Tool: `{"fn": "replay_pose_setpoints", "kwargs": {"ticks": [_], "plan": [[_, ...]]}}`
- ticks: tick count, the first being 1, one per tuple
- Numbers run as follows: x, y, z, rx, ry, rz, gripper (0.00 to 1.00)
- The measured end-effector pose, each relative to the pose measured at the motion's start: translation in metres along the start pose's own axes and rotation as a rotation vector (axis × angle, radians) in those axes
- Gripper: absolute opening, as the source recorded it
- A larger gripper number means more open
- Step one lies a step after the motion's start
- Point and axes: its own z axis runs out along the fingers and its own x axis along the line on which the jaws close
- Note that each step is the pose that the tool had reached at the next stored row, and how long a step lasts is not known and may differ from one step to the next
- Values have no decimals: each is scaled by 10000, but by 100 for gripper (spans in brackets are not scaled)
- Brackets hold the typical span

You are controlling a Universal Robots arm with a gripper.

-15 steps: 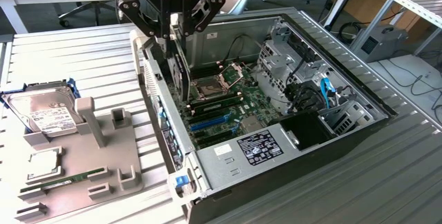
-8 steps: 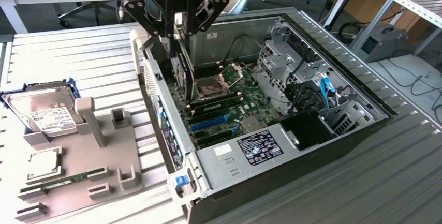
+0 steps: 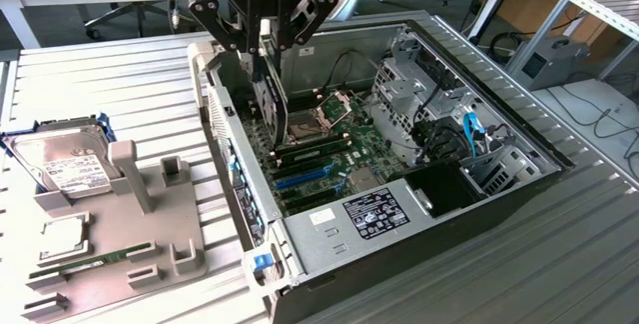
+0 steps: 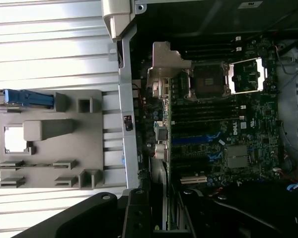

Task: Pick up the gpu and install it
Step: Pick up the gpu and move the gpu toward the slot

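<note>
gpu (image 3: 271, 99) in tool (image 3: 266, 51), edge-down over the motherboard (image 3: 334, 152)

My gripper (image 3: 268, 47) is black with white lettering, and the gpu (image 3: 271, 99) clamped in it shows a black face. The motherboard (image 3: 334, 152) is green with blue slots (image 3: 302, 179). The case (image 3: 325, 242) is silver metal, black outside. The hard drive (image 3: 68, 167) is silver with a white label, in a blue caddy (image 3: 62, 124). The holder (image 3: 150, 219) is plain grey, and the tabletop (image 3: 120, 62) is pale ribbed metal.
</note>
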Motion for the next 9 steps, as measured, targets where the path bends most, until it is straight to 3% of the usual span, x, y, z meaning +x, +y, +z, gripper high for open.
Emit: {"fn": "replay_pose_setpoints", "kwargs": {"ticks": [9], "plan": [[-56,4,5,-1,0,0,26]]}}
